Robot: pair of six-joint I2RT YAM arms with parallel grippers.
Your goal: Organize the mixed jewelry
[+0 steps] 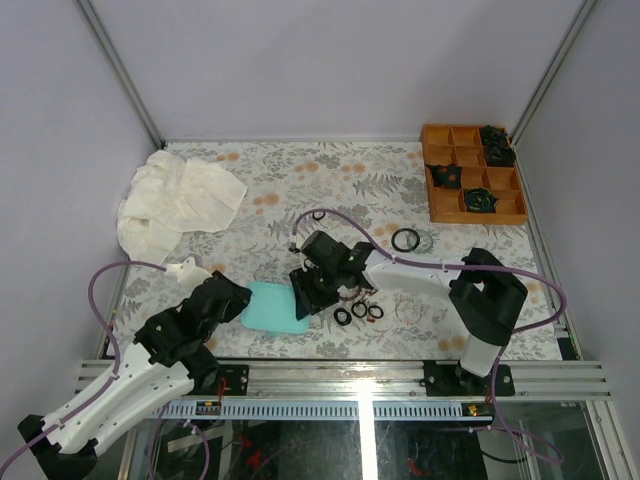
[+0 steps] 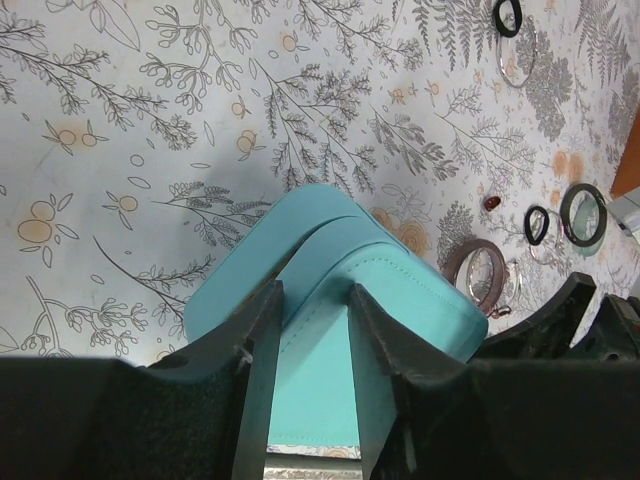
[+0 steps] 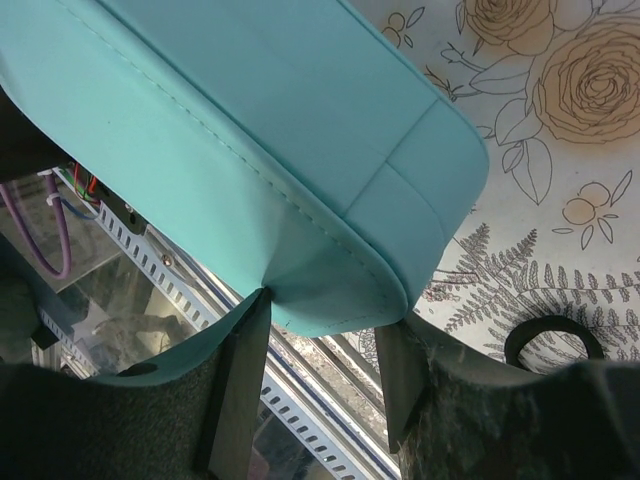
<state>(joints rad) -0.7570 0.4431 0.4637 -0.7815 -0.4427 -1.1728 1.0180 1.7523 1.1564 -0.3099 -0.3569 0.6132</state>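
Note:
A teal case (image 1: pixel 270 308) lies near the table's front edge, between both grippers. My left gripper (image 1: pixel 240 298) is at its left edge; in the left wrist view the gripper (image 2: pixel 312 295) has its fingers closed on a strip of the case (image 2: pixel 410 290). My right gripper (image 1: pixel 303 300) is at the case's right edge; in the right wrist view the gripper (image 3: pixel 325 310) pinches a corner of the case (image 3: pixel 250 120), which puckers at one finger. Small black rings (image 1: pixel 360 312) lie right of the case. A black bangle (image 1: pixel 405 240) lies farther back. A reddish-brown bangle (image 2: pixel 478 272) lies beside the case.
An orange compartment tray (image 1: pixel 438 190) with dark clumps (image 1: pixel 480 200) stands at the back right. A crumpled white cloth (image 1: pixel 175 200) lies at the back left. A black ring (image 1: pixel 318 214) lies behind the right arm. A metal rail (image 1: pixel 360 375) runs along the near edge.

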